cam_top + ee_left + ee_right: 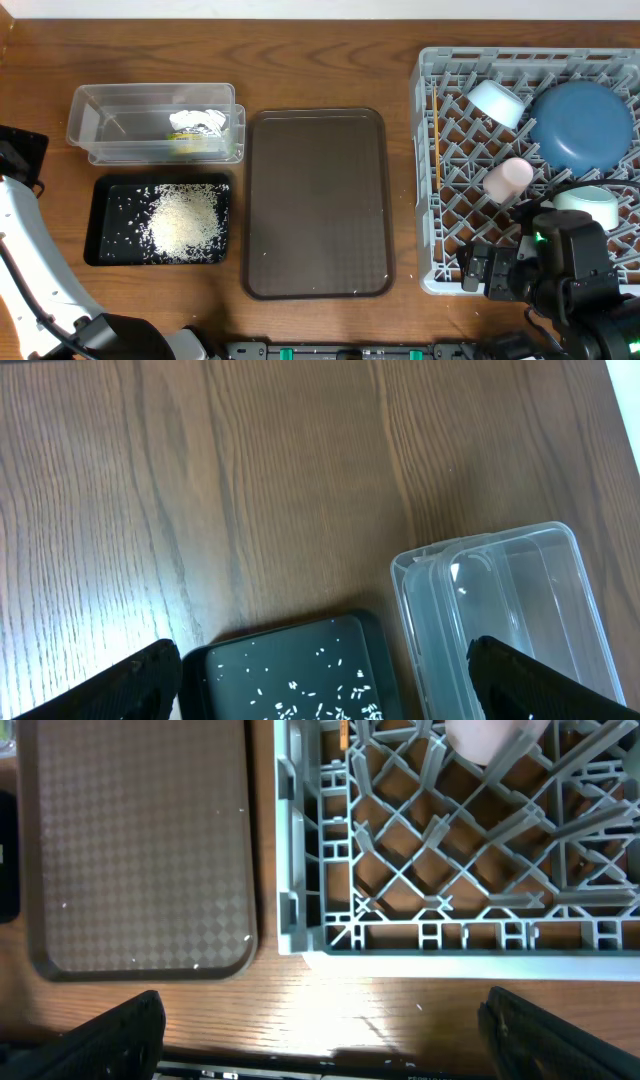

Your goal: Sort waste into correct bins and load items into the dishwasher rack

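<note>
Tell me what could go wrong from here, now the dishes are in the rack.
The right hand is above the rack's front-left corner, its arm near the mint-green bowl; a careless move could bump either. The pink cup lies tilted across the pegs, so a jolt might roll it. A few white specks, perhaps rice, sit on the brown tray.

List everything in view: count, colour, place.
table: one, brown, underneath
clear tubs: two, nested, transparent, far left
wrapper: one, yellow-green and white, in clear tub
black tray: one, black, near left
rice: one heap, white, in black tray
serving tray: one, brown, centre
rack: one, grey, right
dish: one, dark blue, in rack
light-blue bowl: one, in rack
mint-green bowl: one, in rack
cup: one, pale pink, in rack
stick: one, wooden, rack's left edge
left gripper: one, black, open, left
right gripper: one, black, open, at rack's front
</note>
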Robot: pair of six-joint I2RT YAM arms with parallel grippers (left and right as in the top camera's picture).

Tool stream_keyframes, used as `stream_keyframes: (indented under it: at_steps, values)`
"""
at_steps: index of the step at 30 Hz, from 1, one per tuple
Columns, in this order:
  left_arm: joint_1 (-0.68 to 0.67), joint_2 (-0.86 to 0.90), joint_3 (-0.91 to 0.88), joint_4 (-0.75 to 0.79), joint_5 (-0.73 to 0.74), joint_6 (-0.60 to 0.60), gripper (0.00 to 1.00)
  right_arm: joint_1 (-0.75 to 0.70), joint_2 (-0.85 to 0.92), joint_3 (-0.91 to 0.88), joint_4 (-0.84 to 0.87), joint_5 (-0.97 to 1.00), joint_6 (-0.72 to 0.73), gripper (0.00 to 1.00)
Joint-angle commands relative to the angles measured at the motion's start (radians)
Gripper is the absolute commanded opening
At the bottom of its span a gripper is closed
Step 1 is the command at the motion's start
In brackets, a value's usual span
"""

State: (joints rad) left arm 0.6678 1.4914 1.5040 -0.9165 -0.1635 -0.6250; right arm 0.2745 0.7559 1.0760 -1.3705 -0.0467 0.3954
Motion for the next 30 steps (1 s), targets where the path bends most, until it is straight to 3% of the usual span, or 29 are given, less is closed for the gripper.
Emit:
stream_keyframes:
  at_steps: [1,11,19,30]
  values:
    - [0.004,0.004,0.005,-0.003,-0.003,-0.001,0.94,0.011,-0.003,-0.009,-0.027,0.015,0.017,0.99]
    - [0.004,0.004,0.005,-0.003,-0.003,-0.001,0.94,0.014,-0.005,-0.015,-0.046,0.023,-0.008,0.99]
    - [0.004,0.004,0.005,-0.003,-0.003,-0.001,0.94,-0.065,-0.237,-0.206,0.286,-0.022,-0.169,0.99]
    - [0.004,0.004,0.005,-0.003,-0.003,-0.001,0.94,-0.206,-0.677,-0.626,0.669,-0.044,-0.177,0.99]
